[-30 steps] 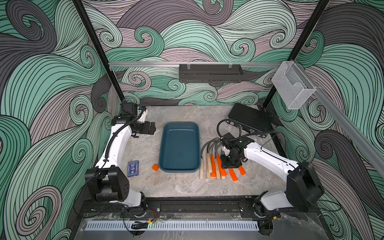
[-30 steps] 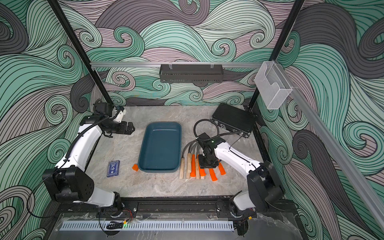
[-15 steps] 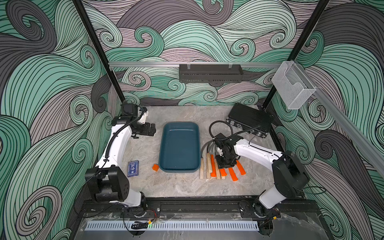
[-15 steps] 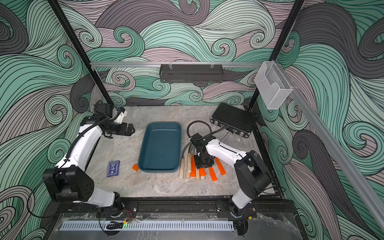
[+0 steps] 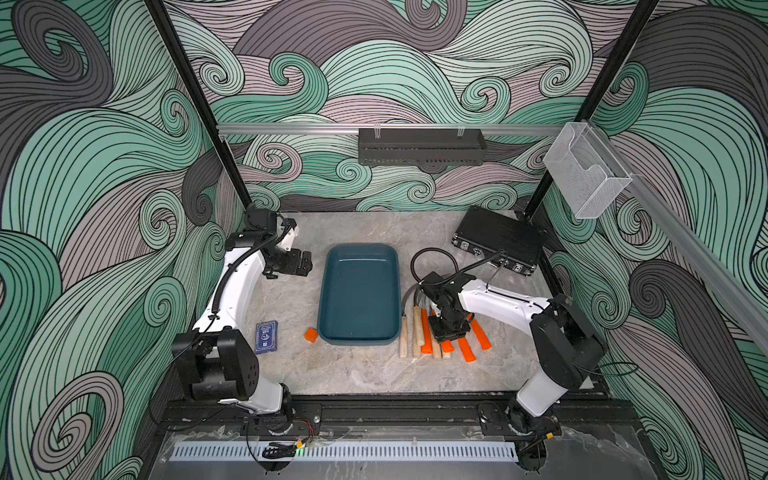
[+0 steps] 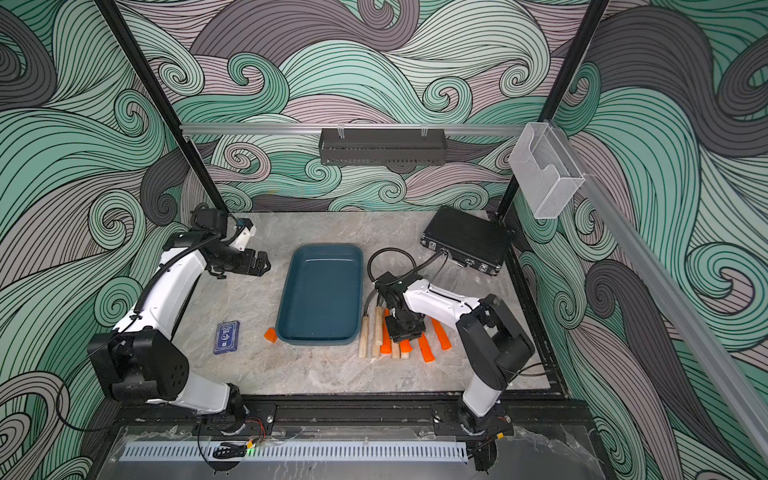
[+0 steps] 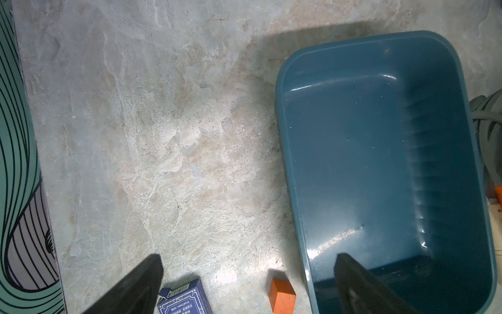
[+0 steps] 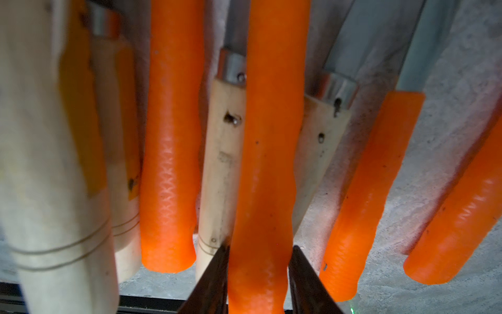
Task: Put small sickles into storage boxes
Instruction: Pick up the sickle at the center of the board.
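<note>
- Our left gripper [image 5: 306, 263] hangs with its jaws spread wide and holds nothing, over the marbled surface [image 5: 353, 374].
- A blue card box [image 5: 266, 336] and a small orange cube [image 5: 311, 335] lie left of the tray's near end.
- The storage box [image 5: 359, 247], a glossy dark teal tray, is shallow with rounded corners.
- All the small sickles [image 5: 417, 332] lie side by side on the surface just right of it, with pale wood or orange handles and curved grey blades.
- Our right gripper [image 8: 259, 248] pinches one orange-handled sickle [image 8: 269, 163] narrowly.
- A black ribbed case [image 5: 498, 239] lies at the back right, and a white mesh bin [image 5: 582, 174] hangs on the rail at the wave-patterned wall.

Marble tabletop [image 5: 365, 370] is carrying a central teal tray [image 5: 357, 340], small sickles [image 5: 417, 328] at three o'clock, black case [image 5: 498, 239] at one, orange cube [image 5: 311, 335] and card box [image 5: 266, 337] at eight.
</note>
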You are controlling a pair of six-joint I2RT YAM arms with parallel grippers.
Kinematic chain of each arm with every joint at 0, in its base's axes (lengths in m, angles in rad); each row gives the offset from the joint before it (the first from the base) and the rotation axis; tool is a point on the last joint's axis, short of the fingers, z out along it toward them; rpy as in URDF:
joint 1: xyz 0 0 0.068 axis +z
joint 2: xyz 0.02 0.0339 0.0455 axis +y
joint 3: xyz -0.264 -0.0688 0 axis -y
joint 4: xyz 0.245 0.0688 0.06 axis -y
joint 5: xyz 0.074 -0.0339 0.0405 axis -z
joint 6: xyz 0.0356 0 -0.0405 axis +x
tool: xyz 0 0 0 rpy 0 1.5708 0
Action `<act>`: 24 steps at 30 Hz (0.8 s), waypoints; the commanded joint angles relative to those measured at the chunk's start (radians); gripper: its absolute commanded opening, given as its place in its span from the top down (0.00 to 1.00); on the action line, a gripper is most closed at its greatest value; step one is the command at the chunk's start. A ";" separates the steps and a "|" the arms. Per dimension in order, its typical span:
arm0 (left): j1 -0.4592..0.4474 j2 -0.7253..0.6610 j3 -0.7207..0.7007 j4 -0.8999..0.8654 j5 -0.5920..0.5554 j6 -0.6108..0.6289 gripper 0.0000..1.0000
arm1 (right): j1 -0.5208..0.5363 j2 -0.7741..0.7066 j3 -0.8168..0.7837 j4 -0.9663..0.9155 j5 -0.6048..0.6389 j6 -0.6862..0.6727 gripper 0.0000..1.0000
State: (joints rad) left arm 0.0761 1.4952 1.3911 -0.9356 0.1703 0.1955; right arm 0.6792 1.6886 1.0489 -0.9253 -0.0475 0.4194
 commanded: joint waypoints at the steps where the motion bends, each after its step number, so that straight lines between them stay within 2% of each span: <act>1: -0.005 0.007 0.005 -0.049 0.020 0.015 0.01 | 0.007 0.009 0.002 -0.022 0.031 -0.004 0.65; 10: -0.003 0.001 0.011 -0.055 0.028 0.018 0.02 | 0.007 0.001 -0.011 -0.010 0.025 -0.010 0.82; 17: -0.004 -0.013 0.021 -0.044 0.028 0.020 0.01 | 0.007 -0.033 -0.003 -0.010 0.006 -0.022 1.00; 24: -0.004 -0.029 0.033 -0.017 0.044 0.013 0.01 | 0.002 -0.108 0.014 -0.012 -0.022 -0.030 1.00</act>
State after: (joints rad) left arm 0.0761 1.4967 1.3911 -0.9489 0.1890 0.2024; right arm 0.6807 1.6226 1.0481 -0.9272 -0.0505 0.4000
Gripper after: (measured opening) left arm 0.986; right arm 0.312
